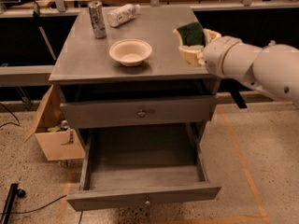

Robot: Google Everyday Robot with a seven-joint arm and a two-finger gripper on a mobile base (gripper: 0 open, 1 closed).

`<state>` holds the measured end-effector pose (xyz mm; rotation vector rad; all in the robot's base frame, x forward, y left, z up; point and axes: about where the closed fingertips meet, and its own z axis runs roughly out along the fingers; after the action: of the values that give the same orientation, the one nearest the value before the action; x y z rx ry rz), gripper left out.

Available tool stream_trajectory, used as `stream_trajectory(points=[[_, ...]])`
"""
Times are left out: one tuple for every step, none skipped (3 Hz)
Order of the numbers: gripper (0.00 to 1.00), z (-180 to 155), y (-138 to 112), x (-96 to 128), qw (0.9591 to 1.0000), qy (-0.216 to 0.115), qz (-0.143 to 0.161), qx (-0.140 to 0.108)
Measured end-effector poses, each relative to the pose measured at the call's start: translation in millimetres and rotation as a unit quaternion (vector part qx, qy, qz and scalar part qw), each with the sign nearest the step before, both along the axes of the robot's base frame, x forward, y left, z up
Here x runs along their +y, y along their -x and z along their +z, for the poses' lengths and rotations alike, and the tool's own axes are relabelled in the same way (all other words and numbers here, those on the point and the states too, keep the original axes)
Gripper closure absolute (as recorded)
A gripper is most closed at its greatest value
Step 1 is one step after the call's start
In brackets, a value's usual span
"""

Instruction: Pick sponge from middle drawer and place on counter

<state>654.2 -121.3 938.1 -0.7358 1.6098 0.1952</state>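
One sponge (pixel 190 33), pinched in my gripper (pixel 193 41) with fingers closed on it, hangs just over the counter (pixel 159 59). I judge it light and squashy, so a gentle grip across its sides suffices. The bowl (pixel 131 52) sits left of it; the drawer (pixel 145 197) stands open well below.

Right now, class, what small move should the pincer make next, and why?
Probably lower the sponge onto the counter, then let go. The pincer holds it over the counter's right edge, out of the drawer, clear of the bowl.
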Motion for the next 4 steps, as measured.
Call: stream_trajectory(points=[[1.0, 2, -72, -27, 0.9998, 0.013, -0.017, -0.005], [0.83, -19, -145, -23, 0.9997, 0.006, -0.019, 0.013], [0.59, -36, -202, 26, 0.9991, -0.006, 0.012, 0.041], [0.36, -27, -233, 52, 0.9987, -0.011, 0.025, 0.042]])
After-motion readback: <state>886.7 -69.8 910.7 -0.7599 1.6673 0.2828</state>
